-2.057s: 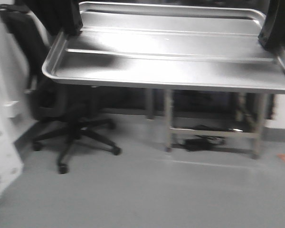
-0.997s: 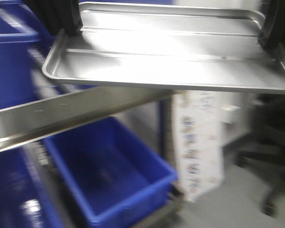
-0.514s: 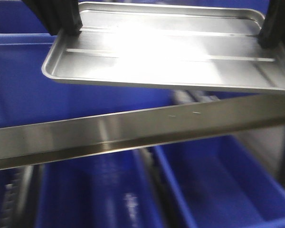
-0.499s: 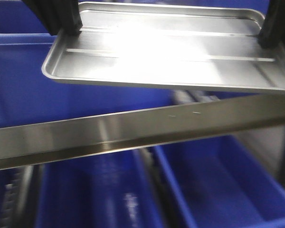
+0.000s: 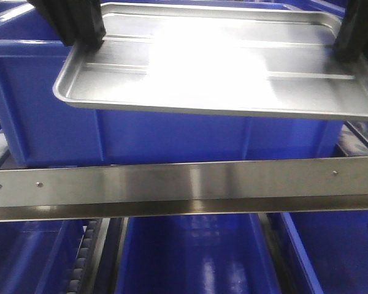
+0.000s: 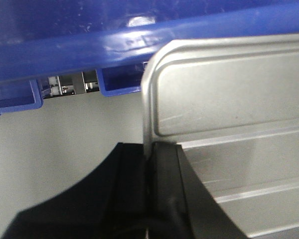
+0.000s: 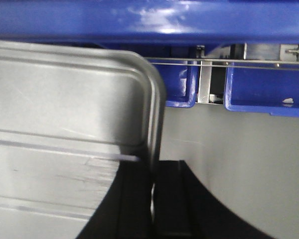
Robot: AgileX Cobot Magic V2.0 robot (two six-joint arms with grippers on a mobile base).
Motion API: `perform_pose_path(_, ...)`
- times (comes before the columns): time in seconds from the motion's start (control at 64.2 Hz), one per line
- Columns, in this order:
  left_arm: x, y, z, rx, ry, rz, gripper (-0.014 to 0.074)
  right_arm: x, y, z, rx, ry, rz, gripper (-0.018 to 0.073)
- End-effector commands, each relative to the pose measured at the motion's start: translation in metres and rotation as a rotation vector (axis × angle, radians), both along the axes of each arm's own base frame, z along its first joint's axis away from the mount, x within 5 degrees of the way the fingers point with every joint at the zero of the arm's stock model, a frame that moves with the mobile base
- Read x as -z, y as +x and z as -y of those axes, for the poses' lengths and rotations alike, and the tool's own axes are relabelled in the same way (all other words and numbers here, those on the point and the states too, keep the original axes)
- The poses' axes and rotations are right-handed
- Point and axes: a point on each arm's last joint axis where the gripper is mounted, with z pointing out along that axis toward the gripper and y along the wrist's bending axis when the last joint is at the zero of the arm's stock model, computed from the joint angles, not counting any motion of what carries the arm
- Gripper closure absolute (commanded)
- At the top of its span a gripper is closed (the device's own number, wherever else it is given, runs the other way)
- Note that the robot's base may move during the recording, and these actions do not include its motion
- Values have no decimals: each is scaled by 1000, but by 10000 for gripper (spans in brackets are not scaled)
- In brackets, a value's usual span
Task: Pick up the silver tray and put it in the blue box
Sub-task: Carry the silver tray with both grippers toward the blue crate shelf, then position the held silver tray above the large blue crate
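Observation:
The silver tray (image 5: 214, 67) hangs level in the air, shiny, with two long ridges along its base. My left gripper (image 5: 83, 33) is shut on its left rim, and the left wrist view shows the rim (image 6: 148, 119) pinched between the black fingers (image 6: 164, 189). At the tray's right rim my right gripper (image 5: 352, 37) is likewise shut, its fingers (image 7: 172, 199) clamped on the edge (image 7: 157, 119). The blue box (image 5: 172, 138) stands directly behind and below the tray, its thick rim (image 6: 89, 47) just ahead of the tray's far edge (image 7: 114, 25).
A steel shelf rail (image 5: 184, 187) runs across the view below the blue box. Lower blue bins (image 5: 196, 257) sit beneath the rail, one more at the right (image 5: 331, 251). Small blue bins (image 7: 264, 92) and grey floor (image 6: 65, 134) show under the tray.
The view has swung from a chair and table past a shelf to face the blue box squarely. The rail now lies level. Both grippers keep the tray held the same way.

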Motion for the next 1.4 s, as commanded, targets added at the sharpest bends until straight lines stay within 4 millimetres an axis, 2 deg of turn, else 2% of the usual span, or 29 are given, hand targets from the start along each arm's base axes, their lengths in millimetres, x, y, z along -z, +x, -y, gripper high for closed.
perform_pose_path(0.0, -15, -8, -18, -19, 79, 11, 701, -19, 0, 9, 4, -37, 102, 501)
perform_pose_path(1.387, -15, -8, -18, -19, 79, 11, 701, -19, 0, 9, 4, -37, 102, 501)
